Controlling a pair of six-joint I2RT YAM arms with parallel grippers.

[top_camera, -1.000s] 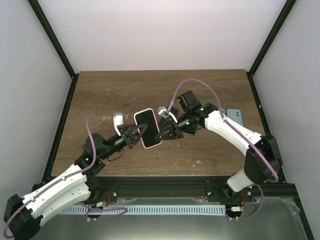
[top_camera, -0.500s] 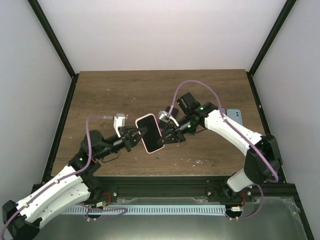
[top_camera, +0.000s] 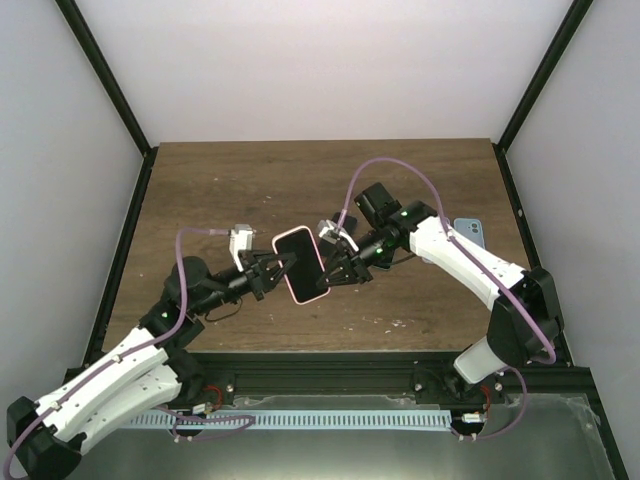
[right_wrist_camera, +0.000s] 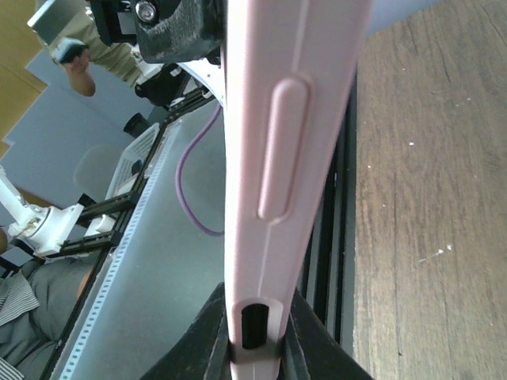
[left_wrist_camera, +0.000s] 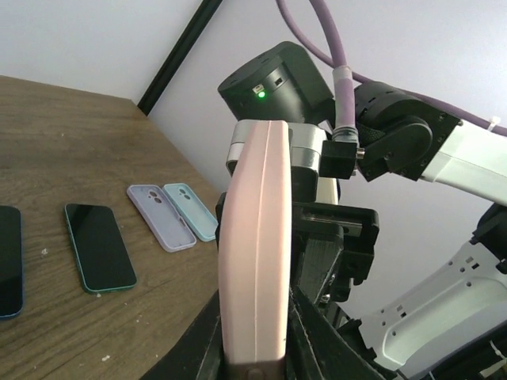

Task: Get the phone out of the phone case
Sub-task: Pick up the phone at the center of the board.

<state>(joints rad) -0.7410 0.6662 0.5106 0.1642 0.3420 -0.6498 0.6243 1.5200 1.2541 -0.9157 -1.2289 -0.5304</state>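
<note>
Pink phone case (left_wrist_camera: 253,237) held off the table (top_camera: 220,180), phone (top_camera: 300,262) seated inside.
Clamped on case's left edge by left gripper (top_camera: 277,267), on right edge by right gripper (top_camera: 335,269).

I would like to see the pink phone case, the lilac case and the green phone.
pink phone case (left_wrist_camera: 253,245): left wrist view, side edge.
lilac case (left_wrist_camera: 162,218): left wrist view, its middle.
green phone (left_wrist_camera: 99,247): left wrist view, dark screen.
</note>
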